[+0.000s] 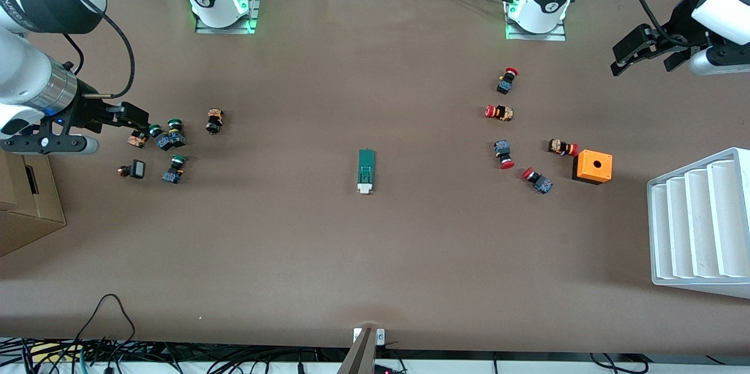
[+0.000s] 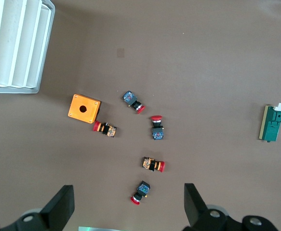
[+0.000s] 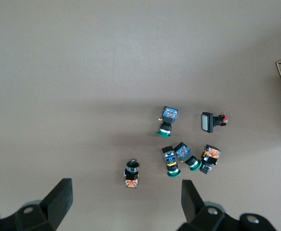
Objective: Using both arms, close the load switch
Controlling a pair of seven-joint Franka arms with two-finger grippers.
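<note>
The load switch [image 1: 366, 170] is a narrow green block with a white sliding piece at the end nearer the front camera. It lies alone in the middle of the table and also shows in the left wrist view [image 2: 274, 123]. My left gripper [image 1: 641, 57] is open and empty, up in the air over the left arm's end of the table; in its wrist view [image 2: 128, 204] it is above the red-capped buttons. My right gripper [image 1: 132, 122] is open and empty over the cluster of green-capped buttons; its wrist view [image 3: 126, 199] shows them below. Both grippers are well apart from the switch.
Several red-capped push buttons [image 1: 501, 112] and an orange box with a hole [image 1: 592, 166] lie toward the left arm's end, beside a white ribbed tray [image 1: 697, 227]. Several green-capped buttons [image 1: 170, 136] and a cardboard box [image 1: 29, 204] are at the right arm's end.
</note>
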